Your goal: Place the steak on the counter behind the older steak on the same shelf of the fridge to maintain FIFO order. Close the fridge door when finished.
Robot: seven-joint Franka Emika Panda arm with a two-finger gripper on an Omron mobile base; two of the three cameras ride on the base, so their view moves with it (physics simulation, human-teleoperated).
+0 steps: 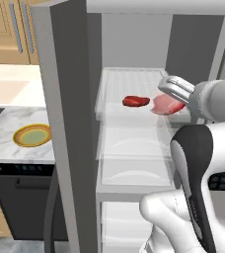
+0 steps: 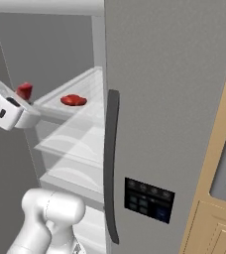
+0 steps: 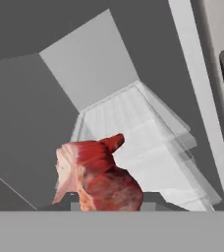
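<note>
Left base view: gripper [image 1: 169,94] reaching into the open fridge [image 1: 65,99] from three o'clock, jaws nearly shut, clamped on the steak [image 1: 165,105]. Held just above the clear shelf [image 1: 134,81], right of the older steak [image 1: 135,101], which lies flat on that shelf at nine o'clock of the held piece, near but apart. Counter [image 1: 16,148] at far left, carrying a yellow plate [image 1: 32,135].

Right base view: fridge door [image 2: 174,124] with dark bar handle [image 2: 111,163] standing at three o'clock. Older steak [image 2: 74,100] lying on the shelf [image 2: 87,82]. Held steak [image 2: 24,91] at nine o'clock of it, beside the white hand.

Hand view: steak [image 3: 97,177] pinched at six o'clock, hanging tilted; shelf [image 3: 128,123] stretching toward one o'clock.
</note>
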